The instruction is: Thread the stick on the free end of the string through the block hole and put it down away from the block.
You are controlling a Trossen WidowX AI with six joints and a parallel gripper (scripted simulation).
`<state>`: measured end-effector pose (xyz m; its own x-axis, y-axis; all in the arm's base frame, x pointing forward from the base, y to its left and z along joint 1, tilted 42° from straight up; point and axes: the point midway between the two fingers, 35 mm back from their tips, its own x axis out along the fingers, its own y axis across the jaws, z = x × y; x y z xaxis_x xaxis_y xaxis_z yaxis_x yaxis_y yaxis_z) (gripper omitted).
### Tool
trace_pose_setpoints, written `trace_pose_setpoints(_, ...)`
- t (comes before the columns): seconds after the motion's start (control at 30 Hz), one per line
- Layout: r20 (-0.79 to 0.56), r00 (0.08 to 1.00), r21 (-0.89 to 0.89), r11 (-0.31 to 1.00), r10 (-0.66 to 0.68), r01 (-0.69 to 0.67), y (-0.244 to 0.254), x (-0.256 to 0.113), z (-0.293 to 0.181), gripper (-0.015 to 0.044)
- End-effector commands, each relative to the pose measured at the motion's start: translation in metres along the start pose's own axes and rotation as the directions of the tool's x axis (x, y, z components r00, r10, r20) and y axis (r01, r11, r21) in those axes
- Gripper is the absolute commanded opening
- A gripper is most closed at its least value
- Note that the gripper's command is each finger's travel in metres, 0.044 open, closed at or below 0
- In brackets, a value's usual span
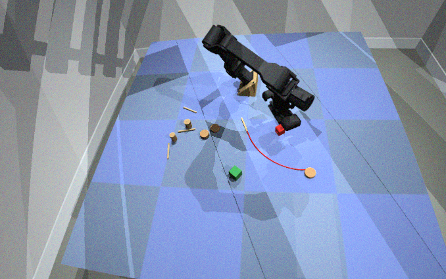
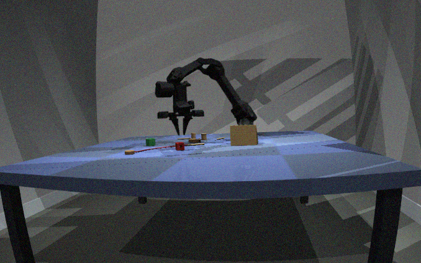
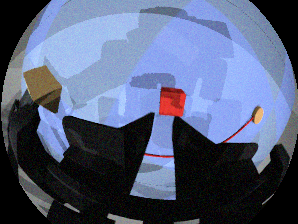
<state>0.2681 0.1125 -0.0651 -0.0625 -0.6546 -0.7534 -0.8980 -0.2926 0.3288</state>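
A red block [image 1: 279,129] [image 2: 179,146] [image 3: 171,102] sits on the table, with a dark hole-like spot on one side in the exterior view. The string's stick [image 1: 244,124] [image 2: 200,144] lies on the table left of the block in the top view. The red string [image 1: 261,154] [image 3: 159,156] curves from it to the round button [image 1: 310,172] [image 2: 129,152] [image 3: 258,115]. My gripper [image 2: 181,134] [image 3: 163,118] is partly open and empty, pointing down above the table. Its fingertips are hidden in the top view. The stick cannot be made out in the wrist view.
A green cube [image 1: 235,172] [image 2: 150,142] stands nearer the front in the top view. At the left are loose sticks [image 1: 189,109] [image 1: 186,130] [image 1: 168,151], upright pegs [image 1: 187,124] [image 1: 173,137] and discs [image 1: 204,133] [image 1: 214,127]. The arm's wooden base [image 2: 243,135] [image 3: 42,84] is behind.
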Motion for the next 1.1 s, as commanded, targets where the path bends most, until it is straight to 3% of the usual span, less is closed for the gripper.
trace_pose_setpoints(0.0,0.0,1.0,0.0,1.0,0.0,0.0,0.0,0.0,0.0,0.0184)
trace_pose_setpoints(0.07,0.0,1.0,0.0,1.0,0.0,0.0,0.0,0.0,0.0,0.0236)
trace_pose_setpoints(0.13,0.0,1.0,0.0,1.0,0.0,0.0,0.0,0.0,0.0,0.024)
trace_pose_setpoints(0.43,0.0,1.0,0.0,1.0,0.0,0.0,0.0,0.0,0.0,0.0003)
trace_pose_setpoints(0.47,0.0,1.0,0.0,1.0,0.0,0.0,0.0,0.0,0.0,0.0)
trace_pose_setpoints(0.87,0.0,1.0,0.0,1.0,0.0,0.0,0.0,0.0,0.0,0.0)
trace_pose_setpoints(0.93,0.001,1.0,-0.053,0.999,0.0,0.0,0.001,0.0,-0.005,0.0052)
trace_pose_setpoints(1.07,0.003,1.0,-0.359,0.934,0.0,0.001,0.01,-0.002,-0.032,0.0158)
